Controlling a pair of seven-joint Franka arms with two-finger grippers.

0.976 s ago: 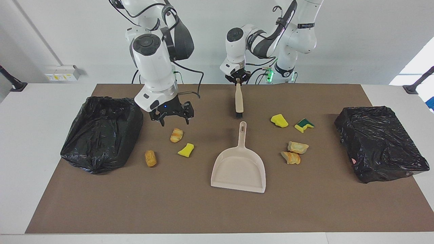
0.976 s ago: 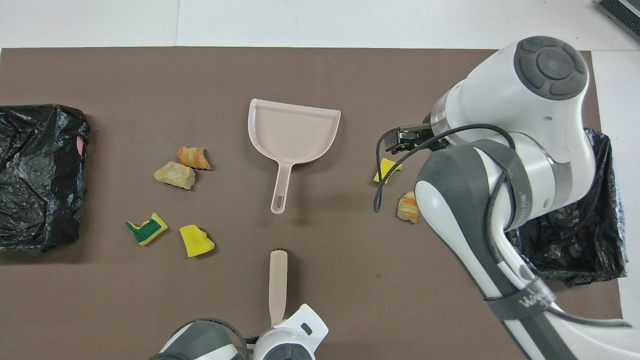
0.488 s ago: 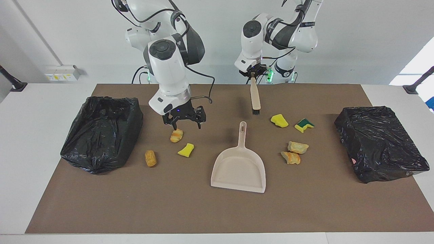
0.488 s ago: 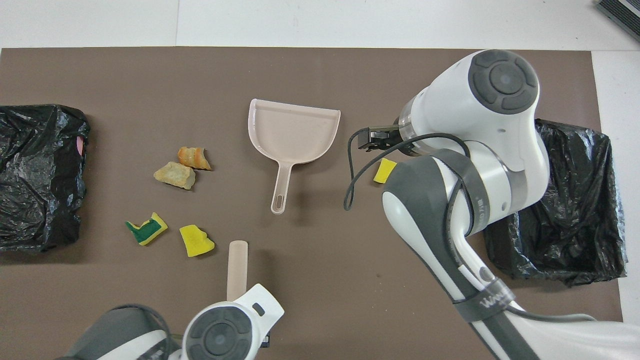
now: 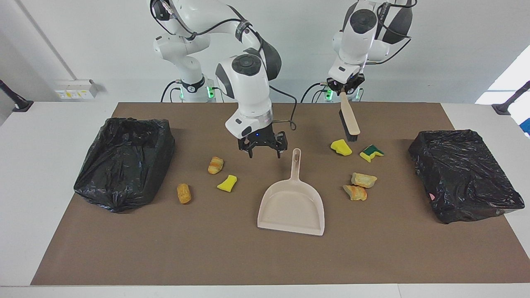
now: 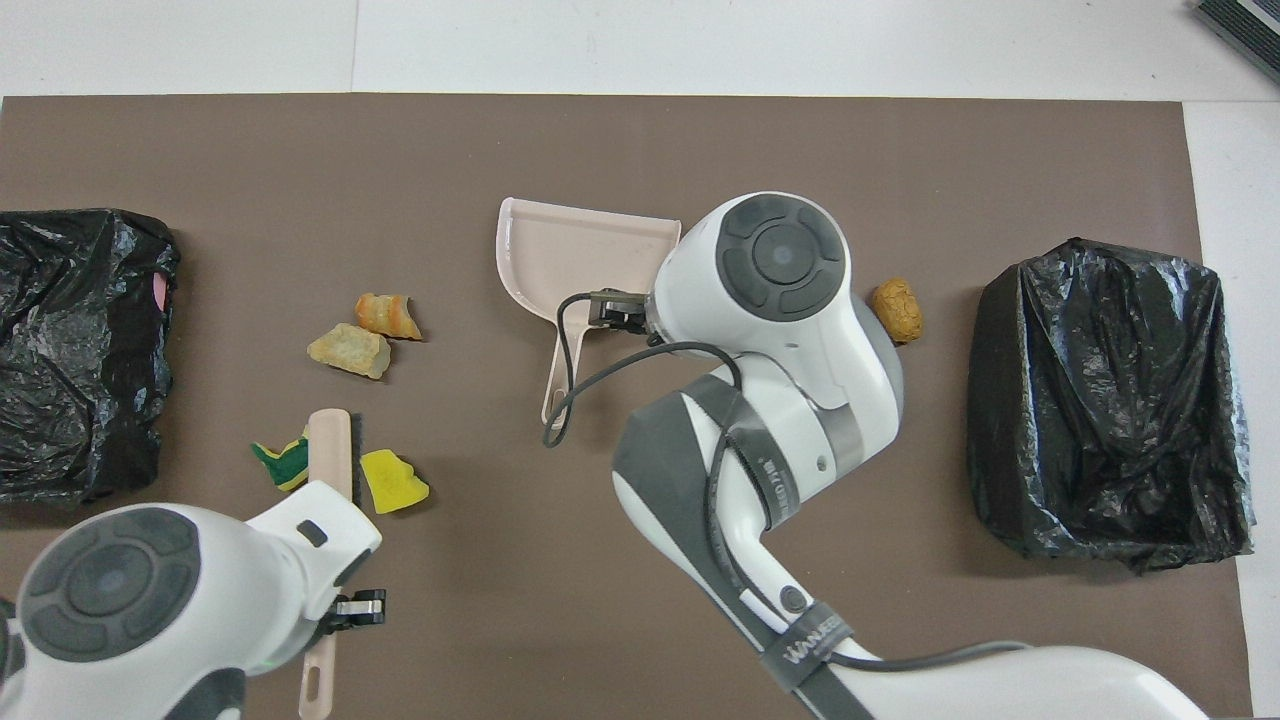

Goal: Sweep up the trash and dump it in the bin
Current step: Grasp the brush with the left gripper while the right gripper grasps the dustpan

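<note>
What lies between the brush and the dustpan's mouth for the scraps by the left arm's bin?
Nothing visible. The left hand holds the brush over two sponges; bare mat separates them from the dustpan.

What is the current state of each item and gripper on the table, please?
left gripper: shut on the brush handle, raised.
brush: held, tilted, bristles down over the yellow sponge chunk.
right gripper: open, empty, beside the dustpan handle.
dustpan: flat on the mat, empty.
trash scraps: seven, loose on the mat.
two black-lined bins: open.
</note>
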